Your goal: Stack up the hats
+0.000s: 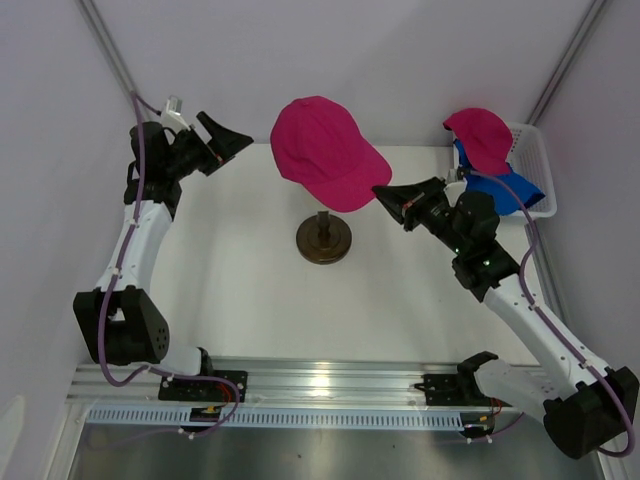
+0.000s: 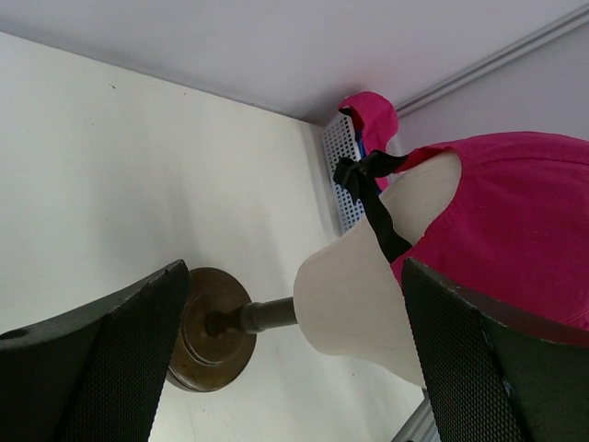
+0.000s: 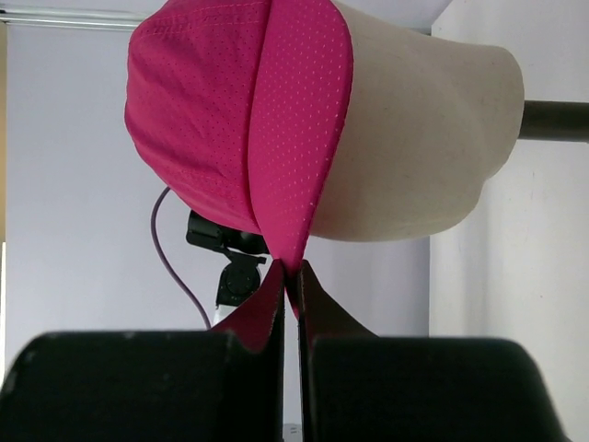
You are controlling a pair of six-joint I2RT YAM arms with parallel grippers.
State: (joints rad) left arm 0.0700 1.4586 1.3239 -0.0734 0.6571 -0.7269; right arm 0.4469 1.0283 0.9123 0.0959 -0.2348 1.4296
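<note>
Pink cap (image 1: 325,150) sat on the mannequin head (image 3: 414,138). Right claw (image 3: 290,276), in front of the head, was pinching the brim tip. Left claw (image 1: 238,140), behind the head, was spread and held nothing.

The grip looked thin, so any pull should go slowly along the brim.

The overhead and left wrist views showed the blue cap (image 1: 515,190) and a second pink cap (image 1: 480,135) in the basket (image 1: 535,160), right of the head. Only the left wrist view showed the black back strap (image 2: 373,198).

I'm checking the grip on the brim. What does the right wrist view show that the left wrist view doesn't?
Only right wrist: the right gripper shut on the brim. Only left wrist: the stand's round base, the white basket holding a second pink cap, the black back strap. Both: the pink cap on the cream mannequin head.
</note>
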